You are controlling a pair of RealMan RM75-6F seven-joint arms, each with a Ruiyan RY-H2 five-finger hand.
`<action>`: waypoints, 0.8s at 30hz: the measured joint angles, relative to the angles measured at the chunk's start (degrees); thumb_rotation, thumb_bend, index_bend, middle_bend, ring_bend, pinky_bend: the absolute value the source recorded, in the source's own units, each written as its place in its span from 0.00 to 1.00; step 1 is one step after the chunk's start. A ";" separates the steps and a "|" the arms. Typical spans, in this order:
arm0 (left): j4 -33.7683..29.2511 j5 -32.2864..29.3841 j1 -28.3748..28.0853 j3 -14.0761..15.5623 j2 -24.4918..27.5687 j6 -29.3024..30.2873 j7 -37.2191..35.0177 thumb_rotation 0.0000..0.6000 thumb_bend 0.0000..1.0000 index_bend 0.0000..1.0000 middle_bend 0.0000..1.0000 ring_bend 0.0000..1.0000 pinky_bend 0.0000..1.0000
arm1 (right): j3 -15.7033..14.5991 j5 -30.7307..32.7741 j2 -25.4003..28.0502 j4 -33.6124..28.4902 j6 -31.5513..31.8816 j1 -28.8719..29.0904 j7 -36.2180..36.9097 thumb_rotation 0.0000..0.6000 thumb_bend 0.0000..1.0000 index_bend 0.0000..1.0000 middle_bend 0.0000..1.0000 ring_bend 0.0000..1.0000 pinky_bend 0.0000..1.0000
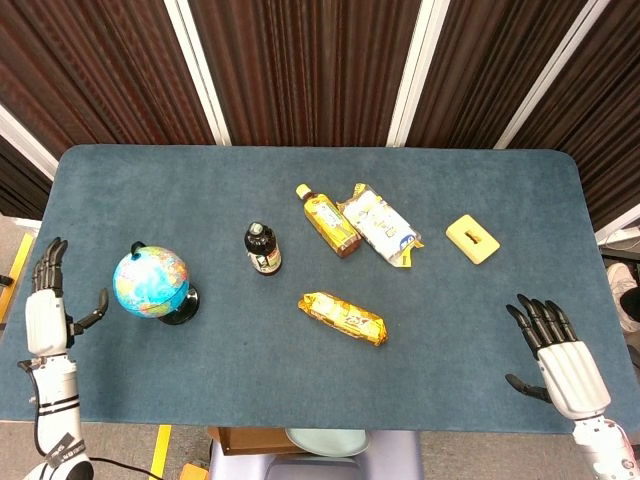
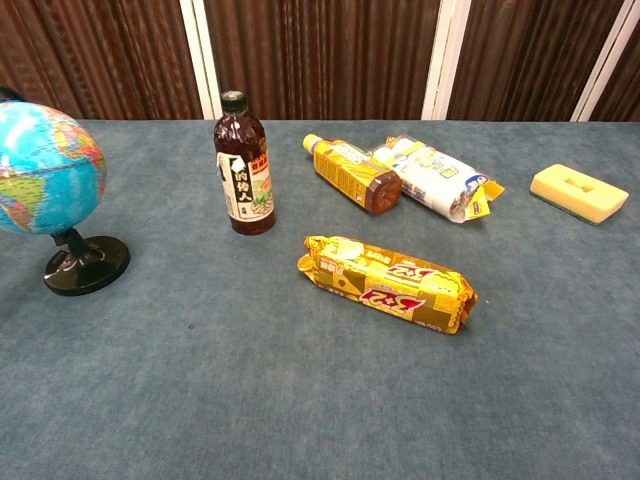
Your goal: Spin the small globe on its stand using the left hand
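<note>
From above, the left hand (image 1: 45,310) hangs beside the globe (image 1: 150,282), fingers spread, holding nothing; the right hand (image 1: 560,355) likewise. The chest view shows neither hand, but does show the globe on its black stand (image 2: 85,268).

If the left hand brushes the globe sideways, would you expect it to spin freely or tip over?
The globe would probably spin, since it hangs on a tilted axis. It may also tip: the ball overhangs its small round base. The open left hand should likely stroke lightly.
</note>
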 measured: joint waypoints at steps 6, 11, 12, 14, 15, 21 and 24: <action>-2.30 2.95 -1.87 1.81 -1.67 -0.56 3.23 1.00 0.35 0.00 0.00 0.00 0.00 | -0.07 -0.23 0.22 -0.04 0.28 0.03 0.68 1.00 0.07 0.00 0.00 0.00 0.00; -2.44 3.94 -3.41 2.14 -3.72 -1.29 4.63 1.00 0.33 0.00 0.00 0.00 0.00 | 0.00 -0.59 0.58 -0.02 1.69 -0.37 1.63 1.00 0.07 0.00 0.00 0.00 0.00; -2.49 4.15 -3.60 2.18 -4.02 -1.27 4.97 1.00 0.33 0.00 0.00 0.00 0.00 | 0.00 -0.61 0.65 0.00 1.76 -0.41 1.81 1.00 0.07 0.00 0.00 0.00 0.00; -2.62 4.72 -3.99 2.26 -4.62 -1.06 5.40 1.00 0.32 0.00 0.00 0.00 0.00 | -0.06 -0.68 0.84 0.01 1.74 -0.42 2.12 1.00 0.07 0.00 0.00 0.00 0.00; -2.67 4.96 -4.11 2.28 -4.84 -0.90 5.33 1.00 0.32 0.00 0.00 0.00 0.00 | -0.09 -0.72 0.89 0.02 1.72 -0.41 2.19 1.00 0.07 0.00 0.00 0.00 0.00; -1.61 5.35 -4.58 2.73 -5.72 -0.93 6.06 1.00 0.32 0.00 0.00 0.00 0.00 | -0.06 -0.77 1.07 -0.09 1.94 -0.45 2.48 1.00 0.07 0.00 0.00 0.00 0.00; -0.84 4.77 -4.51 2.88 -5.99 -1.25 6.08 1.00 0.31 0.00 0.00 0.00 0.00 | -0.05 -0.73 1.08 -0.09 1.96 -0.47 2.52 1.00 0.07 0.00 0.00 0.00 0.00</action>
